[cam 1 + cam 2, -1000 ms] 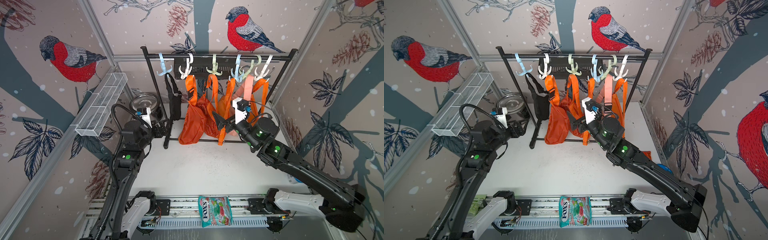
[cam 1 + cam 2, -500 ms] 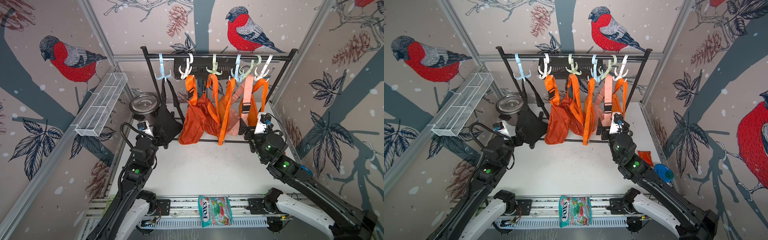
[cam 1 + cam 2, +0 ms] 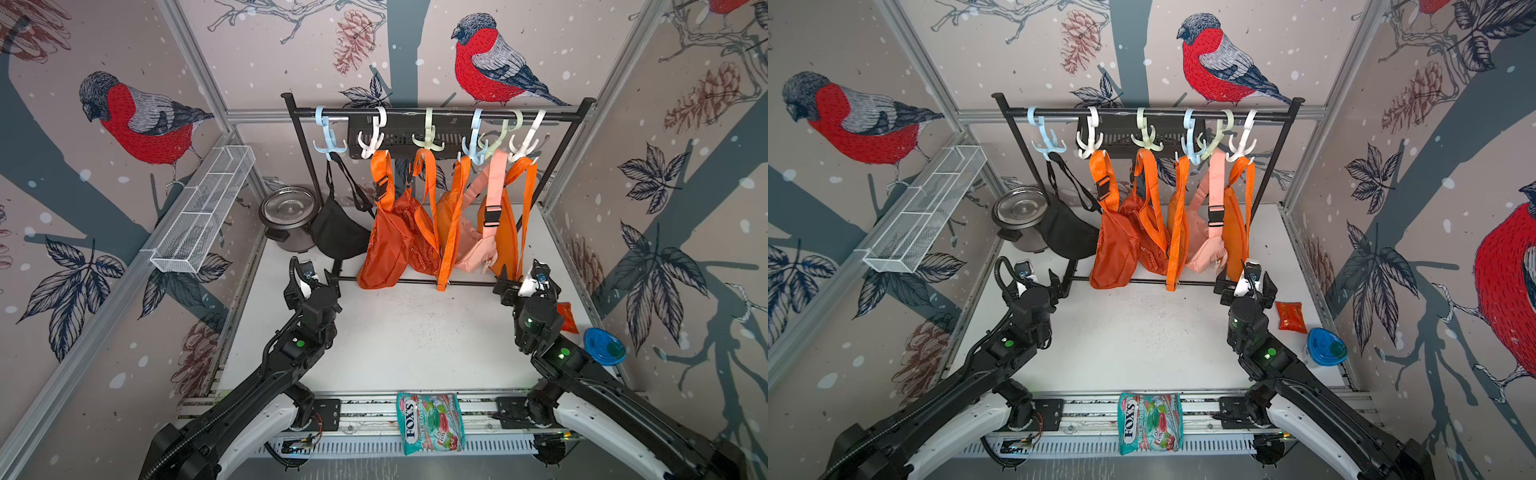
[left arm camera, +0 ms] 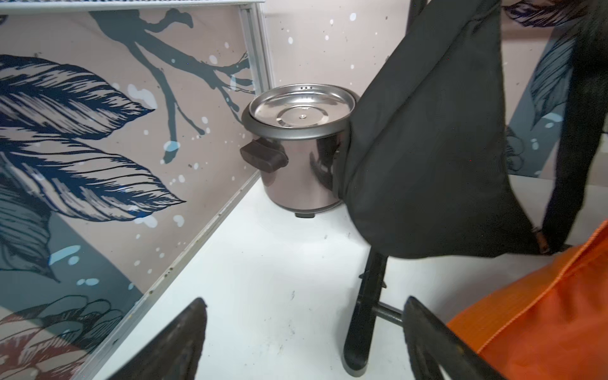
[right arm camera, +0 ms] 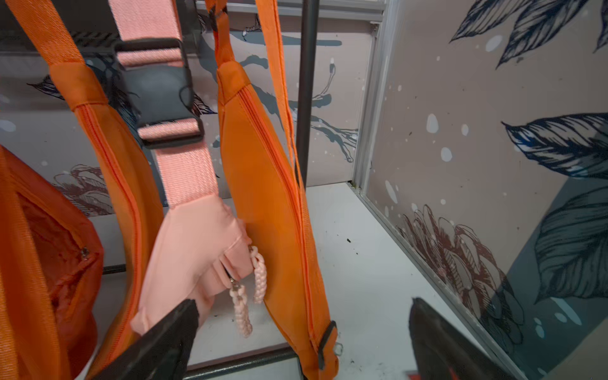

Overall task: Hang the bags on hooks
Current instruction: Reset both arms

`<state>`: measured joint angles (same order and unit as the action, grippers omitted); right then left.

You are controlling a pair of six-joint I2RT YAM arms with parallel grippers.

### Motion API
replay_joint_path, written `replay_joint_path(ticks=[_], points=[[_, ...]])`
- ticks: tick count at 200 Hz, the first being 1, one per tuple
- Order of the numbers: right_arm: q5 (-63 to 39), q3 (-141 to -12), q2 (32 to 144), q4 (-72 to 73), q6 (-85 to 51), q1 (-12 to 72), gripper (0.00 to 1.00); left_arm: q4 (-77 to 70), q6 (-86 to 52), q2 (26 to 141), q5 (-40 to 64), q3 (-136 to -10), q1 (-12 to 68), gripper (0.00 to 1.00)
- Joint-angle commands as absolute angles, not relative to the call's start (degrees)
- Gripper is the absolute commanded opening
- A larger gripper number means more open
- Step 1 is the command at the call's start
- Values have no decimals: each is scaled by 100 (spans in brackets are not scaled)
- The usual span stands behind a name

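Left arm (image 3: pixel 286 357) and right arm (image 3: pixel 557 353) were stretched forward from their bases in low, mirrored poses, wrists roughly level, while the left gripper (image 4: pixel 304 302) and right gripper (image 5: pixel 303 302) each had its jaws spread wide, holding nothing.

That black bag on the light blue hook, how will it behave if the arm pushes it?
The black bag would probably swing aside, since it only hangs from the blue hook. It looks soft and floppy: the fabric sags into a pouch. It is likely light, as the slim hook holds it.
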<state>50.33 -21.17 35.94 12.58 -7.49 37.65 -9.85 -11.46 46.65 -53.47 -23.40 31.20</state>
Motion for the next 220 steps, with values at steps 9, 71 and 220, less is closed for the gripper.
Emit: replay_joint_path(ticks=[9, 71, 220], points=[[5537, -1536, 3444, 1694, -965, 3545, 99, -1419, -1187, 4651, -6363, -2085, 3155, 91], [5603, -587, 3217, 1833, -1279, 3123, 99, -1883, -1114, 4491, -6917, -1373, 3160, 91], [4736, 297, 3263, 3842, -871, 2167, 99, -2426, -1849, 4712, -6637, -756, 2410, 93]])
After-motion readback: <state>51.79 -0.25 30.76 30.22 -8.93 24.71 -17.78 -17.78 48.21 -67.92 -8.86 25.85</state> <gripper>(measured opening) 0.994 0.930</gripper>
